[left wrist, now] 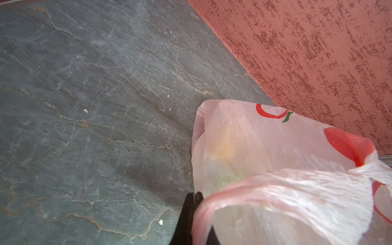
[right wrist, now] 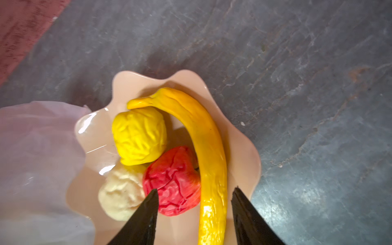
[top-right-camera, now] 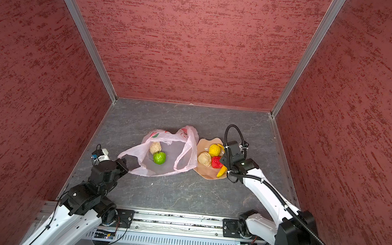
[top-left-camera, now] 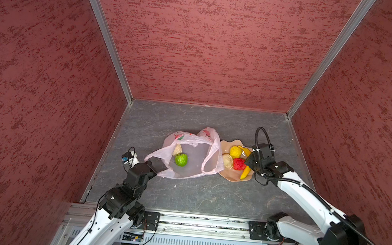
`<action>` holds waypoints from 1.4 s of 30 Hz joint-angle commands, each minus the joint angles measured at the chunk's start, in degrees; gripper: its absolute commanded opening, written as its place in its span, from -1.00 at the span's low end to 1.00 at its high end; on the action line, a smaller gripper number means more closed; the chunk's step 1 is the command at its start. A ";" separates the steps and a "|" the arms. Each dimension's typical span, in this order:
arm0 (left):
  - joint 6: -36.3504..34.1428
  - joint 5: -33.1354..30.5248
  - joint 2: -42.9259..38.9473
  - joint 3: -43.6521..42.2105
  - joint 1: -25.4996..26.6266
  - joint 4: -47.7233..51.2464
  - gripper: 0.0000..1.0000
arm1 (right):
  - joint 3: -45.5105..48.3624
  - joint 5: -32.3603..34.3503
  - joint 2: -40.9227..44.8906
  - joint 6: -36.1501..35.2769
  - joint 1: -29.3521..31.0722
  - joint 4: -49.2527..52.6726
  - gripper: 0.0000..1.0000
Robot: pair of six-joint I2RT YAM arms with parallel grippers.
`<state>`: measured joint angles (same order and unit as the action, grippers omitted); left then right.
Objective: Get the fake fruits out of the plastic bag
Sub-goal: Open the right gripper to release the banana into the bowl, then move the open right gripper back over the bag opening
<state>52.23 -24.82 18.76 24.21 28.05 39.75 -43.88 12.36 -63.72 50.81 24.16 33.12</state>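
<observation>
Your left gripper is clenched on the near-left edge of the plastic bag, which lies open-mouthed in the middle of the desk, red print toward the far side; in the left wrist view its fingers press together with pale-pink film bunched beside them. Two of the fake fruits lie inside the bag: the green fruit and, touching it on the far side, a beige fruit. Just right of the bag sits the peach bowl, the bag's right handle loop lying over its left rim; it holds the yellow fruit, the red fruit, the other beige fruit and the banana, which curves along the bowl's right side. Your right gripper hovers over the right of the bowl, released; its fingers stand apart above the red fruit and the banana, grasping nothing.
</observation>
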 commanded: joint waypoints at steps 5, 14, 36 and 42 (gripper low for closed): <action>-0.44 0.58 -0.35 1.24 -0.10 2.79 -0.86 | -9.92 -2.04 9.66 -9.14 1.71 0.76 -0.05; -0.84 2.60 0.92 1.08 -0.01 3.13 -0.87 | -25.89 -8.69 1.28 -17.57 12.40 -1.27 -0.07; -1.88 3.59 3.01 3.05 0.07 2.34 -0.86 | -43.56 -6.06 -30.17 -25.01 38.05 -7.36 -0.08; -2.31 3.34 3.04 3.47 0.01 2.75 -0.87 | -43.06 -5.12 -33.49 -23.79 39.58 -5.55 -0.13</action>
<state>51.13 -21.30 21.80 26.15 28.03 42.46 -85.91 6.24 -96.95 26.63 62.92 26.96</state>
